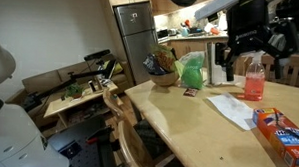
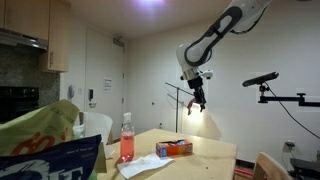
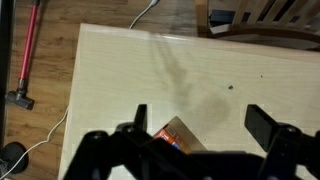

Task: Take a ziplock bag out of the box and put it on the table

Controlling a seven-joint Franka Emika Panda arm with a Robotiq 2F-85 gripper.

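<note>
Wrist view: hovering well above box (image 3: 178,137) with gripper (image 3: 200,120), jaws spread wide, holding nothing; not yet lined up over box. Probable paper towel or napkin (image 1: 229,108), whitish and limp, lying on table (image 3: 120,70) near box, on pink spray bottle (image 1: 254,83) side.

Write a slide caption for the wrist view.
Open end effector hangs above the table, the box partly in view beneath it.
</note>
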